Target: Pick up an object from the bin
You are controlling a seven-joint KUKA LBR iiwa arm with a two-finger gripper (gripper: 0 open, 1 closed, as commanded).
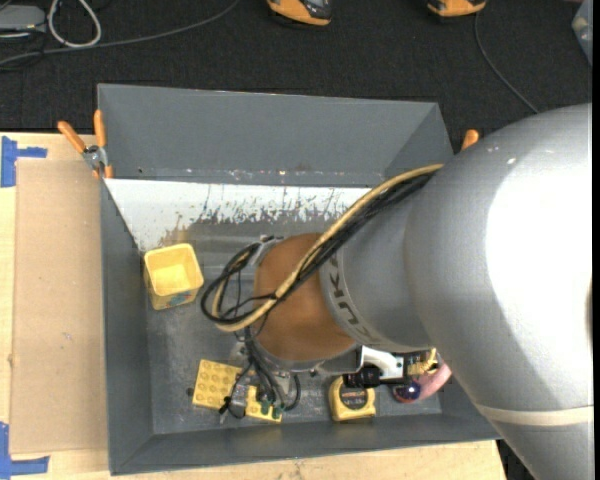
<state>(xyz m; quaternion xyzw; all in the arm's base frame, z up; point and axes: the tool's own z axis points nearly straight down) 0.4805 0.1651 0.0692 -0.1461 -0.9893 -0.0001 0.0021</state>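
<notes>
My tool sits low at the near side of the bin, under the arm's orange cover and a loop of cables. It is down on the right end of a flat yellow studded plate, which lies near the bin's near-left corner and reaches out to the tool's left. I cannot tell whether the tool is wide or narrow. Just to its right lies a yellow tape measure. A yellow cup stands well apart, further left.
</notes>
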